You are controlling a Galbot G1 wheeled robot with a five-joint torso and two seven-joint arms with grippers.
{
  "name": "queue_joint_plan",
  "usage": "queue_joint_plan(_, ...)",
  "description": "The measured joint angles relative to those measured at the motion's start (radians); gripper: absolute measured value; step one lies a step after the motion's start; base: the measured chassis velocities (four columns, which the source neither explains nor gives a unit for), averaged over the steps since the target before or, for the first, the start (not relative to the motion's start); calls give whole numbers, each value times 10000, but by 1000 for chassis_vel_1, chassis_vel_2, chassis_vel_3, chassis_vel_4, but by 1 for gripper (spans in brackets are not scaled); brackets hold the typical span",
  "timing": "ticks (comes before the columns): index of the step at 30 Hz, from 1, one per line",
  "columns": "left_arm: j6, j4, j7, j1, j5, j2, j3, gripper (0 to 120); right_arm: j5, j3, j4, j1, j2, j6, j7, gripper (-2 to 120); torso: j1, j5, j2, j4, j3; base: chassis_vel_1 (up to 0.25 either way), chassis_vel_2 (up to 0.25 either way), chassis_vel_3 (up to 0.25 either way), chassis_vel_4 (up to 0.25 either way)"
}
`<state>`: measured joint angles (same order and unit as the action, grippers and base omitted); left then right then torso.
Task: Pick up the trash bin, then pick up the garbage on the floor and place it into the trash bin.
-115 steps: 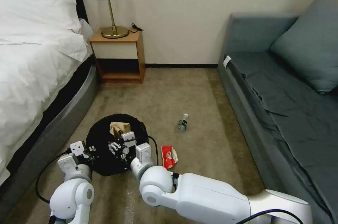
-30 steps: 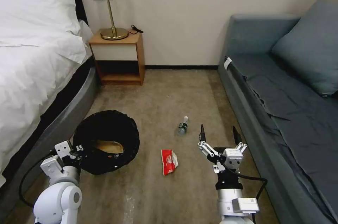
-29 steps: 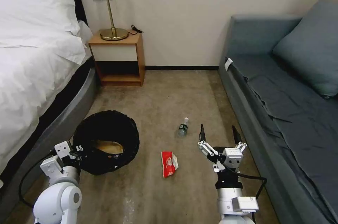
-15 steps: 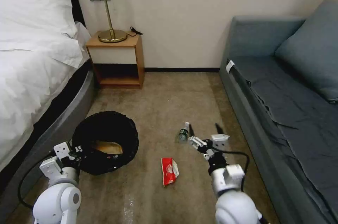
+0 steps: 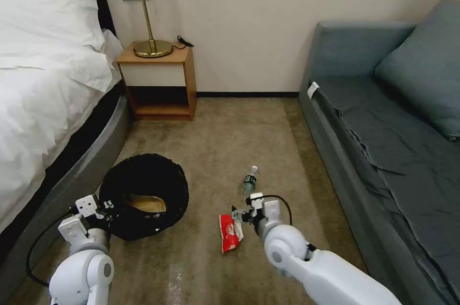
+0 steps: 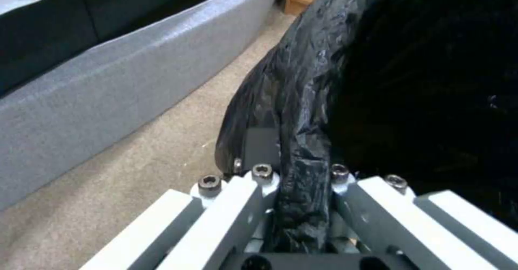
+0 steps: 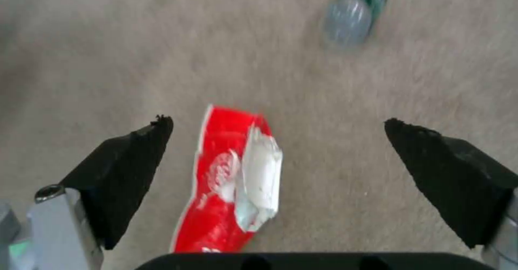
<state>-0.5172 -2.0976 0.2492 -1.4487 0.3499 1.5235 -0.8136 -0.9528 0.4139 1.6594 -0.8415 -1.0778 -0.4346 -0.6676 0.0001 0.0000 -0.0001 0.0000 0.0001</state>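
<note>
Hovering over red packet (image 7: 232, 181): R claw (image 7: 278, 130), wide open.

The black-bagged trash bin (image 5: 143, 195) sits at eight o'clock, tan paper (image 5: 146, 203) inside. A red-and-white packet (image 5: 230, 226) lies flat at six. A clear bottle (image 5: 249, 180) lies beyond at five.

Left gripper (image 6: 302, 205) clamped on crinkled black bag rim of trash bin (image 6: 345, 83), carpet (image 6: 145, 156) beside bin, grey bed base (image 6: 108, 83) beyond carpet, well apart from bin
</note>
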Motion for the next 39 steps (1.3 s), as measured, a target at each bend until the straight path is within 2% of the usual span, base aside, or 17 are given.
queue_joint_plan(7, 24, 82, 7, -12, -105, 58, 2, 3, 524, 1015, -2177, 592, -776, 644, 566, 100, 0, -2, 0, 0, 0, 0, 0, 0, 0)
queue_joint_plan(18, 45, 116, 8, -41, -168, 60, 26, 3, 1152, 1605, -3744, 899, -1427, 1370, 954, 98, 0, -1, 0, 0, -1, 0, 0, 0, 0)
queue_joint_plan(27, 59, 117, 10, -50, -169, 14, 16, 3, 1483, 1708, -4275, 684, -1573, 1687, 1064, 74, 0, 0, 1, 0, -1, 0, 0, 0, 0)
queue_joint_plan(30, 71, 125, 11, -55, -169, 14, 26, 3, 1633, 1731, -4377, 599, -1613, 1807, 1111, 59, -1, 0, 0, 0, -2, 0, 0, 0, 0)
queue_joint_plan(33, 86, 143, 11, -63, -170, 13, 27, 3, 1714, 1732, -4452, 561, -1638, 1882, 1124, 56, 0, 0, 0, 0, -2, 0, 0, 0, 0)
queue_joint_plan(35, 103, 147, 12, -68, -173, 14, 29, 3, 1803, 1731, -4507, 546, -1647, 1959, 1138, 47, -1, 0, 0, 0, -2, 0, 0, 0, 0)
queue_joint_plan(36, 103, 147, 12, -68, -173, 14, 29, 3, 1803, 1731, -4507, 546, -1647, 1959, 1138, 47, -1, 0, 0, 0, -2, 0, 0, 0, 0)
queue_joint_plan(39, 109, 148, 13, -68, -178, 21, 38, 3, 1916, 1727, -4534, 523, -1612, 2061, 1181, 33, 0, 0, 0, 0, -2, 0, 0, 0, 0)
